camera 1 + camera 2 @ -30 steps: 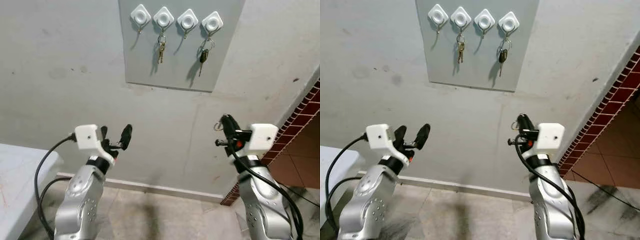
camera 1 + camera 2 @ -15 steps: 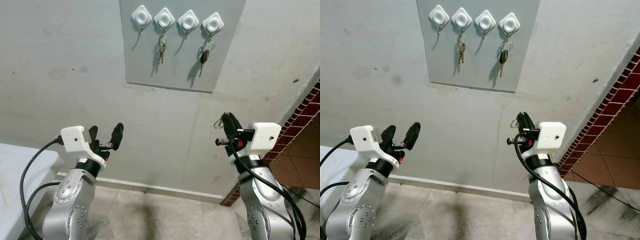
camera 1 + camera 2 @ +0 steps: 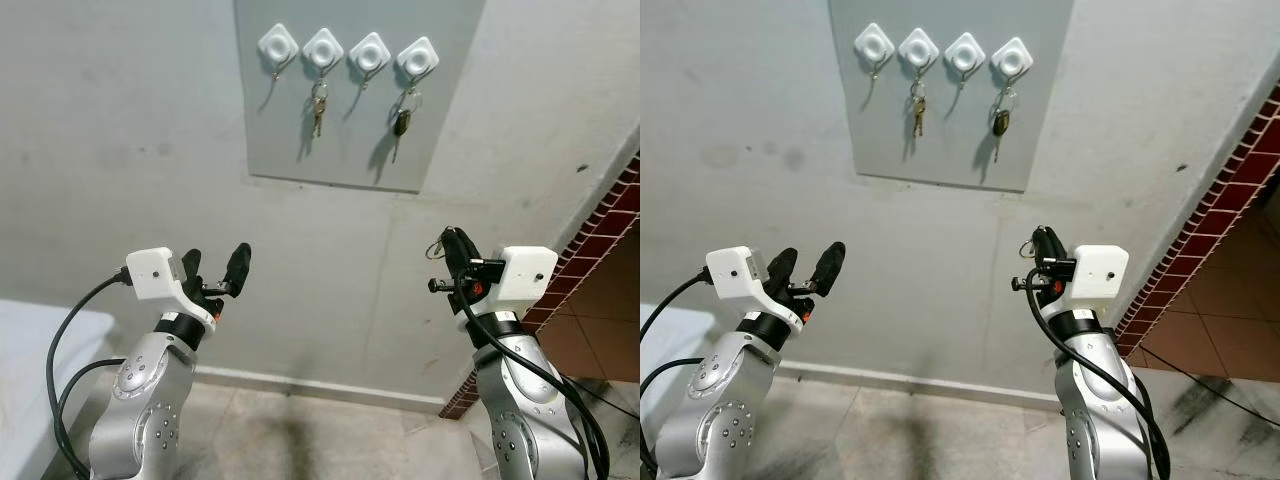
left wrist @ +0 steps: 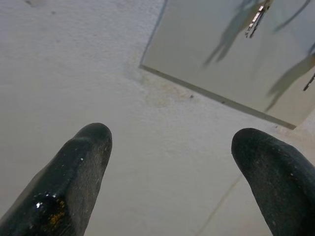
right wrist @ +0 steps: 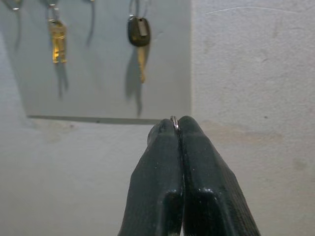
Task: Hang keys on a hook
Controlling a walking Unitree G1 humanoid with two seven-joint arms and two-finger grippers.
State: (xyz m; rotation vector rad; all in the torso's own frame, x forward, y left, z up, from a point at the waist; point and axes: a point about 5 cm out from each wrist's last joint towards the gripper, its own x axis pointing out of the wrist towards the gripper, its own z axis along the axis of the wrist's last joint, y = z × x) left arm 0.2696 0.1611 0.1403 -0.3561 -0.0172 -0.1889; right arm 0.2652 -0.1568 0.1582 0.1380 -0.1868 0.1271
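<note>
Facing a grey wall, the robot holds both arms raised before a grey panel that carries a row of four white hooks. The right gripper has its two black fingers pressed together on a small metal key ring, which pokes out at the fingertips; the ring is well below the panel and off to its lower right, apart from every hook. The left gripper hangs lower on the other side with its fingers spread wide and nothing between them. A brass key hangs from the second hook from the left, and a black-headed key hangs from the fourth; the first and third hooks are bare. A red brick edge borders the wall on the right.
</note>
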